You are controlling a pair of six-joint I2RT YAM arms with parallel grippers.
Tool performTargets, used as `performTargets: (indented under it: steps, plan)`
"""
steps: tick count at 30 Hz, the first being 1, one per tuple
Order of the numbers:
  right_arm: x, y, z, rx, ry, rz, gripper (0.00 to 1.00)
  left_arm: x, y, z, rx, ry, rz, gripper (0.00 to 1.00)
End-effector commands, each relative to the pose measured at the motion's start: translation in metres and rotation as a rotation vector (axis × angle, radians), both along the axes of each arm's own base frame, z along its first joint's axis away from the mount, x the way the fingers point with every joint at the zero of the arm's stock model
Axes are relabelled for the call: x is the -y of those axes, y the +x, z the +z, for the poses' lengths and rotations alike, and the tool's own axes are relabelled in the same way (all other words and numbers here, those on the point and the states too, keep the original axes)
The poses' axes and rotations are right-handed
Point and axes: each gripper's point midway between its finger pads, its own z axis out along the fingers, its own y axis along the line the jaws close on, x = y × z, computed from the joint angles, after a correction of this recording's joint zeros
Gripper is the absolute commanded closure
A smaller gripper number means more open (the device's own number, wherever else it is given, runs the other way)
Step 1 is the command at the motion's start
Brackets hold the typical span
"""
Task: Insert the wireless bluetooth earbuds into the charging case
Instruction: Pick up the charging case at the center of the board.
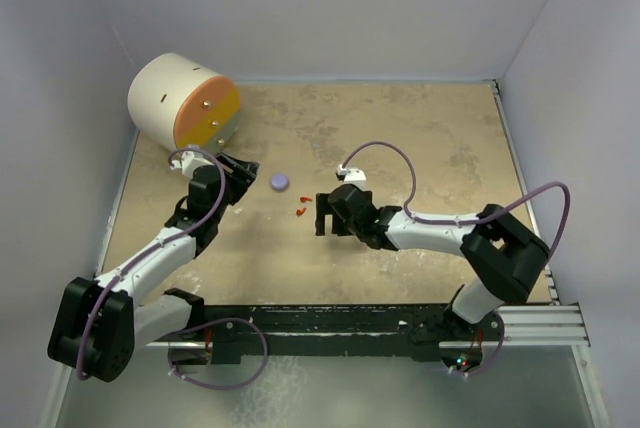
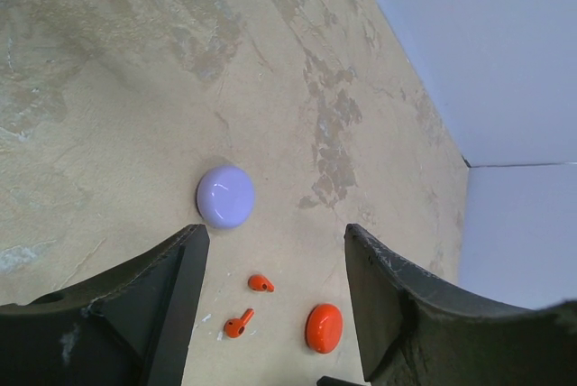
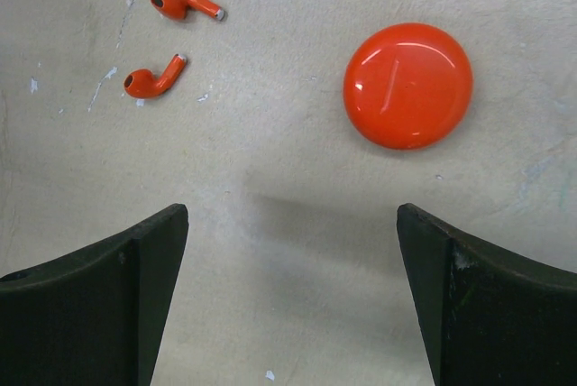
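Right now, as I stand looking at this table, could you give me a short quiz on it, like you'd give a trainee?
1. True or false: the red earbuds sit inside the red case.
2. The lavender case is: A lifted in the air; B lying on the table; C stacked on the red case.
3. Fill in: the left gripper and the right gripper each hold ____.

Key: 1 false, both lie loose on the table beside the case. 2 B. 3 nothing, both stand open.
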Motion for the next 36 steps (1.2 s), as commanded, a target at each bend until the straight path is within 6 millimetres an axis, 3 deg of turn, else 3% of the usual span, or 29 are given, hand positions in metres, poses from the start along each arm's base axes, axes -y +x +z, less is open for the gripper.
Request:
performTargets:
  steps: [1,9,19,26,36]
  plan:
    - [0.017,-0.001,0.014,0.024,-0.021,-0.062,0.0,-0.003,0.005,0.021,0.064,-0.007,0.013,0.39]
    - [0.023,0.005,0.028,0.053,-0.046,-0.06,0.0,-0.002,0.003,0.026,0.07,-0.014,0.004,0.39]
    - [0.036,0.028,0.014,0.064,-0.103,-0.061,0.0,0.0,-0.001,0.026,0.068,-0.02,-0.007,0.39]
    - [0.022,0.036,0.002,0.056,-0.106,-0.017,0.0,-0.001,0.0,0.024,0.064,-0.016,-0.005,0.39]
    - [0.008,0.046,0.002,0.064,-0.09,0.002,0.0,0.0,0.002,0.02,0.056,-0.009,-0.007,0.39]
